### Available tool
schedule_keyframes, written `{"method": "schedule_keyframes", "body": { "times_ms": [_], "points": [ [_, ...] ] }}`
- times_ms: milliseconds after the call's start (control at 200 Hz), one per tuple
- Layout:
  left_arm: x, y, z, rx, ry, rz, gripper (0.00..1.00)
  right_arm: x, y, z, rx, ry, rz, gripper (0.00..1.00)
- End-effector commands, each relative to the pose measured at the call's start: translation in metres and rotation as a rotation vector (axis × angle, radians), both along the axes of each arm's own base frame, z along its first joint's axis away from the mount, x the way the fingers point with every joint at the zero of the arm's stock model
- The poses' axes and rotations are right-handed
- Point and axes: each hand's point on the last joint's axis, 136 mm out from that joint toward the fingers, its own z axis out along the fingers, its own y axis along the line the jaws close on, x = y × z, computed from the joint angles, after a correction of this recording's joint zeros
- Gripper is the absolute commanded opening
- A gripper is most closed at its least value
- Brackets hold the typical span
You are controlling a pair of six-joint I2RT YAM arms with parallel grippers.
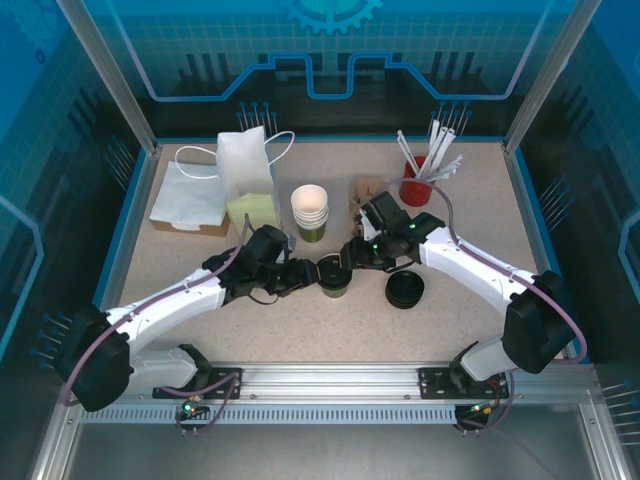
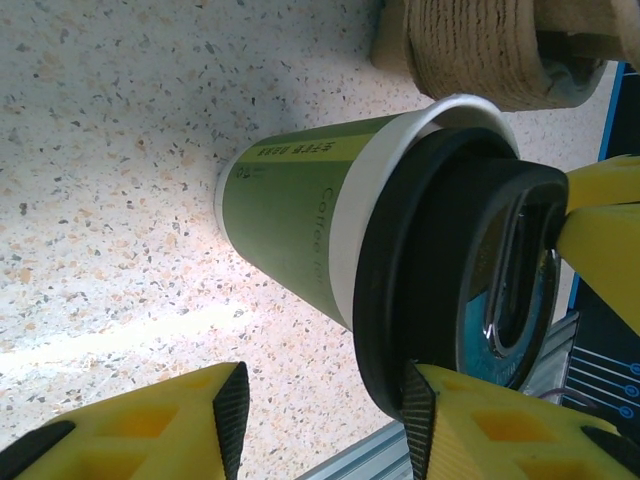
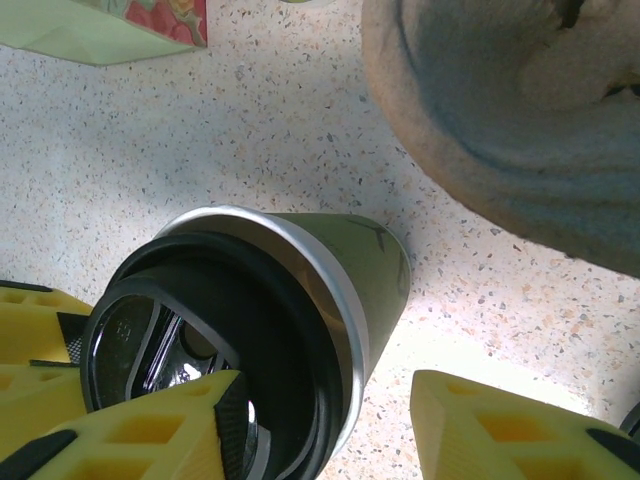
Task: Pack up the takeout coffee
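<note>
The takeout coffee, a dark green paper cup (image 1: 335, 285) (image 2: 290, 215) (image 3: 375, 265), stands on the table between my two grippers. A black lid (image 2: 440, 270) (image 3: 200, 330) lies on its mouth, somewhat askew, with the pale rim showing on one side. My left gripper (image 1: 308, 275) (image 2: 325, 410) is open; one finger (image 2: 480, 425) touches the lid's edge and the other is clear over bare table. My right gripper (image 1: 355, 252) (image 3: 325, 420) is open too, one finger (image 3: 150, 435) on top of the lid, the other (image 3: 510, 430) off to the cup's side.
Behind the cup stand a stack of paper cups (image 1: 310, 212), a brown pulp carrier (image 1: 365, 195) (image 3: 520, 110) and a red cup of white straws (image 1: 415, 185). Black lids (image 1: 405, 290) are stacked to the right. White and green paper bags (image 1: 235, 185) sit at the back left.
</note>
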Motion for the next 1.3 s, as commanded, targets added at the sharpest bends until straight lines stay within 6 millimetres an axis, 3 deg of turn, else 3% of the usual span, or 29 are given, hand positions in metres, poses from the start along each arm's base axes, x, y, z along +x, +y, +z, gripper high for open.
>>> {"method": "schedule_keyframes", "body": {
  "times_ms": [0, 565, 891, 1296],
  "points": [
    [0.006, -0.007, 0.009, -0.023, -0.025, -0.024, 0.47, 0.003, 0.006, 0.008, 0.006, -0.017, 0.000, 0.48],
    [0.016, -0.013, 0.011, -0.007, -0.047, -0.036, 0.50, 0.003, -0.010, 0.017, 0.004, -0.058, -0.044, 0.51],
    [0.014, -0.002, 0.025, 0.007, -0.095, -0.009, 0.54, -0.002, 0.001, 0.010, 0.040, -0.005, -0.013, 0.44],
    [0.013, 0.007, 0.035, 0.020, -0.115, 0.023, 0.58, -0.004, 0.010, 0.008, 0.078, 0.026, -0.006, 0.45]
  ]
}}
